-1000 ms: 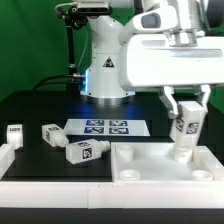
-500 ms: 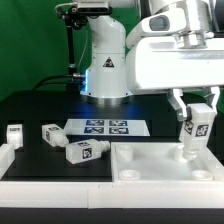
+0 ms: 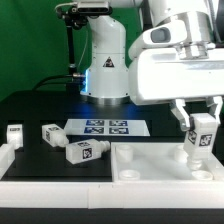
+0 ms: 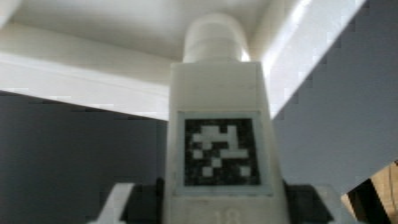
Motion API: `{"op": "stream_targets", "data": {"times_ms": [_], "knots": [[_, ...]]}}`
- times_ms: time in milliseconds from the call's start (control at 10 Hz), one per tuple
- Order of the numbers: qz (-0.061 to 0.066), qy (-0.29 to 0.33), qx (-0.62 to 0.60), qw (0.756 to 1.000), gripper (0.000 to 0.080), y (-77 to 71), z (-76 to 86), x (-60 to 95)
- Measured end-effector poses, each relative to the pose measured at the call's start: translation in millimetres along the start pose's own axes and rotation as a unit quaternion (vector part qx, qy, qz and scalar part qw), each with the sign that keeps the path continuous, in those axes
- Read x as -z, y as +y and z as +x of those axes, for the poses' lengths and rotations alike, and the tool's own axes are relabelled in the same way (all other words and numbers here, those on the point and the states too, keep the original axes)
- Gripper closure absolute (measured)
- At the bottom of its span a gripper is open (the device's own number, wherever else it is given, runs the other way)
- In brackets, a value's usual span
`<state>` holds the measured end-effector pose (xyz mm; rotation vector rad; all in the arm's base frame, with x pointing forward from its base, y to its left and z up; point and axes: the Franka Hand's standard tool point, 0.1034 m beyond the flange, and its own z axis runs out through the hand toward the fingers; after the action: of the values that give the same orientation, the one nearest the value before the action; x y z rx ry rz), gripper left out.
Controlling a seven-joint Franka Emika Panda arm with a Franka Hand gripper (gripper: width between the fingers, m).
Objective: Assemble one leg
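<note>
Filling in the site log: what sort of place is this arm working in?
Probably a robotics lab bench: a black table, the marker board lying on it, and a tagged white leg held in the gripper.

The exterior view sits low before the table (image 3: 40, 108), facing the arm's base (image 3: 104, 70) at upper centre, at mid range. The wrist view looks along the leg (image 4: 221, 120) from very near; both share that leg (image 3: 199, 140).

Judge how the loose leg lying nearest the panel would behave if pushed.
Lying on its side with flat tagged faces, the leg probably slides rather than rolls. It looks like solid moulded plastic, so likely stiff and fairly light.
</note>
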<state>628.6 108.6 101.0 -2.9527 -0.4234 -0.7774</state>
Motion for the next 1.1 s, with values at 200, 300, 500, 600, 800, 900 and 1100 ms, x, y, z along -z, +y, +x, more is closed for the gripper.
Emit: {"op": "stream_targets", "data": {"times_ms": [200,300,500,600,800,900,1100], "knots": [[0.001,0.005,-0.001,1.0,0.0512,-2.3,8.2,-4.1],[0.003,0.005,-0.001,1.0,0.0512,-6.1,9.3,-7.4],[-0.001,0.014,-0.002,1.0,0.0512,-3.8,10.5,-10.8],[-0.003,0.014,-0.002,1.0,0.0512,-2.8,7.8,-13.6],[-0.004,0.012,-0.003,1.0,0.0512,-1.9,3.8,-17.0],[-0.005,0.013,-0.002,1.0,0.0512,-0.5,1.4,-17.9],[-0.013,0.027,-0.002,1.0,0.0512,1.8,-3.0,-19.9]]}}
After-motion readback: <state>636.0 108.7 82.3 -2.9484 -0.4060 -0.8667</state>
